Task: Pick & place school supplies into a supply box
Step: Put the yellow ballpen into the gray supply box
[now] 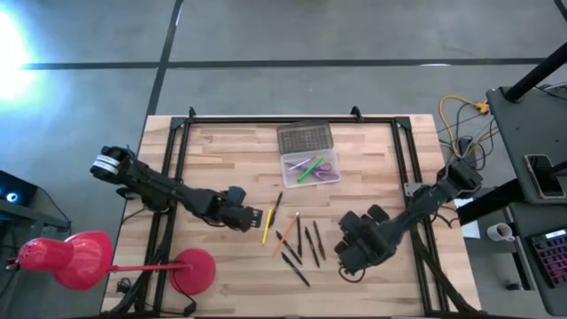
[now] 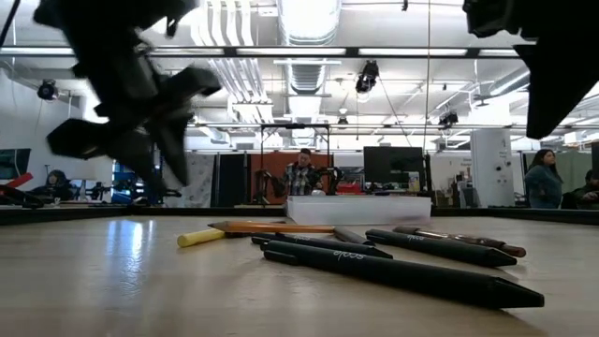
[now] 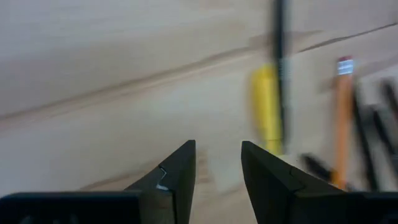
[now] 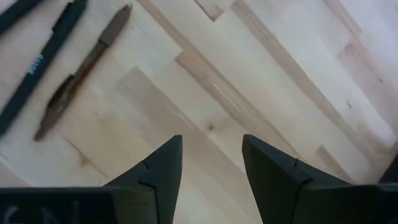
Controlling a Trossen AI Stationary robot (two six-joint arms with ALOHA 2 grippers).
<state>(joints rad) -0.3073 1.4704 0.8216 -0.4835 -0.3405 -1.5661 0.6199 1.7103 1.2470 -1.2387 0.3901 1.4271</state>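
pale wood planks form the table under both arms. the left gripper sits above bare wood with its two dark fingers spread apart and nothing between them. just ahead of its fingertips lies a yellow pen, with a thin dark pen alongside it and touching it; an orange pencil lies a little further out on the same side. the right gripper hangs over bare wood as well, its fingers likewise parted and empty. off to one side of its tips lie a brown pen and a black pen, roughly parallel and near each other. between the two grippers the loose school supplies are scattered on the table, several dark pens fanned out beside the orange pencil. beyond both grippers, toward the far edge of the table, stands the supply box, open, with its grey lid folded back flat; green and purple items lie inside the clear tray. in the low view the box shows as a pale block behind the pens.
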